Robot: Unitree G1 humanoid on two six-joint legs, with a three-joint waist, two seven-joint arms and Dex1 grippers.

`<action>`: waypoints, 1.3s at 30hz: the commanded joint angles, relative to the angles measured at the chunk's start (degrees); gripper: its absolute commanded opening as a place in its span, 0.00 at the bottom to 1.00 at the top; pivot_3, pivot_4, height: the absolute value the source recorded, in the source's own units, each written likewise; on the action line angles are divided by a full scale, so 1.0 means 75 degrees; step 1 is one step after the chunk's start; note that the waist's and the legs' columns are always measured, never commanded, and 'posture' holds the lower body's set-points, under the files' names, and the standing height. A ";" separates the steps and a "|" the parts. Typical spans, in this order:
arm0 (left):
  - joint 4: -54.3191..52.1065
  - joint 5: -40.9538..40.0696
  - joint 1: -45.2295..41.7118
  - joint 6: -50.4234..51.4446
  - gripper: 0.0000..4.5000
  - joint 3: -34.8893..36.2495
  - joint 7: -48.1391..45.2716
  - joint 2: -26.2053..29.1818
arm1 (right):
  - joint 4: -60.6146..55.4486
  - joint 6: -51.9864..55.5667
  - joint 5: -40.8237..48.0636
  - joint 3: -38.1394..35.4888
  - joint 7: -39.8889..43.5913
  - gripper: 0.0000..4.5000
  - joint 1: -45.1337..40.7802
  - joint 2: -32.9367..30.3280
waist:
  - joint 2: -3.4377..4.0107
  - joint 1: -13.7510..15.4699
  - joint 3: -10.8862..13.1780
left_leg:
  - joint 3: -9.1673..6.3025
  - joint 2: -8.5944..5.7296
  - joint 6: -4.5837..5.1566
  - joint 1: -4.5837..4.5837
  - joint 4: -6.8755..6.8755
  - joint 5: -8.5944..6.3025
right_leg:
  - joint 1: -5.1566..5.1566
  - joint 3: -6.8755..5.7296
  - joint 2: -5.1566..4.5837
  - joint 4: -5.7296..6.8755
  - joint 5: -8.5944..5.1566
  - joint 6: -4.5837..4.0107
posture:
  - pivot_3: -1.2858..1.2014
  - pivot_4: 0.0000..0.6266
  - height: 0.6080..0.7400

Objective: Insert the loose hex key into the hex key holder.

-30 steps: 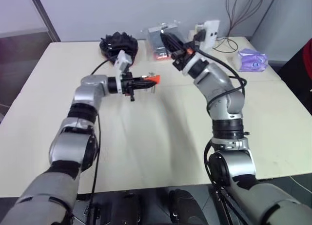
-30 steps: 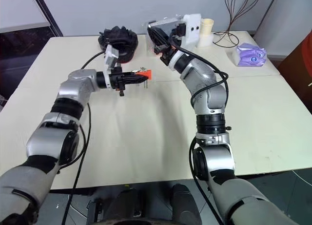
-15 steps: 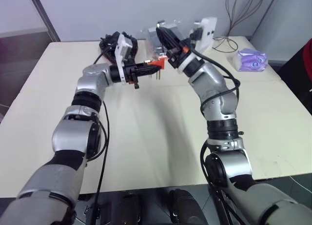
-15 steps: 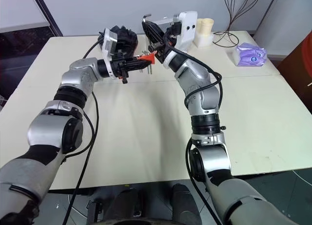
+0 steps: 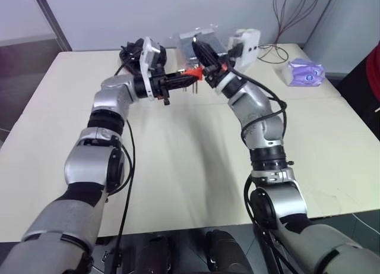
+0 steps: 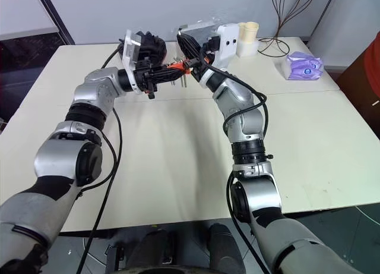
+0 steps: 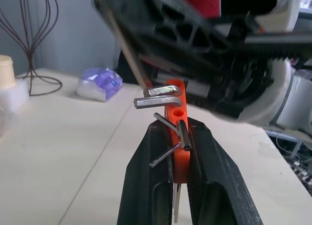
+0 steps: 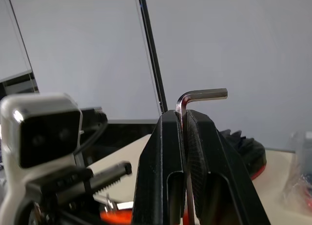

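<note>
Meeting above the far middle of a cream table point(image 5: 178, 167), two robot arms hold small tools close together in the air. The left gripper point(image 7: 178, 132) has its two black fingers point(image 7: 151, 171) clamped on the hex key holder point(image 7: 176, 117), an orange plastic block with several short grey metal keys sticking out of it. The right gripper point(image 8: 184, 118) is squeezed shut on the loose hex key point(image 8: 202, 95), a thin grey L-shaped rod whose short bent end pokes out sideways past the fingertips. In the head camera views the right gripper sits just beside the orange holder point(image 5: 191, 73). Behind them on the table lie a black bundle point(image 6: 151, 45), a clear plastic bag and a purple packet point(image 5: 306, 72).
</note>
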 commanded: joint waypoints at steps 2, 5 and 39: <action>-0.0197 -0.0127 -0.0075 -0.0079 0.00 0.0209 0.0093 0.0044 | -0.0244 -0.0135 0.0030 0.0051 0.0066 0.01 -0.0002 -0.0014 | 0.0000 0.0000 0.0000 | 0.0000 0.0000 0.0000 0.0000 0.0000 0.0000 | 0.0000 0.0000 0.0000 0.0000 0.0000 0.0000 | 0.52 0.24 1.00; -0.0204 -0.0117 -0.0047 -0.0052 0.00 0.0179 0.0048 0.0041 | -0.0256 -0.0182 0.0017 0.0037 0.0048 0.01 0.0000 -0.0019 | 0.0000 0.0000 0.0000 | 0.0000 0.0000 0.0000 0.0000 0.0000 0.0000 | 0.0000 0.0000 0.0000 0.0000 0.0000 0.0000 | 0.52 0.24 1.00; -0.0125 0.0123 0.0119 -0.0353 0.00 0.0113 0.0223 -0.0013 | -0.0904 0.0094 0.0159 0.0192 -0.0127 0.01 0.0210 0.0229 | 0.0000 0.0002 0.0000 | 0.0000 0.0000 0.0000 -0.0003 0.0001 0.0000 | -0.0003 0.0001 -0.0001 0.0002 0.0000 0.0000 | 0.52 0.24 1.00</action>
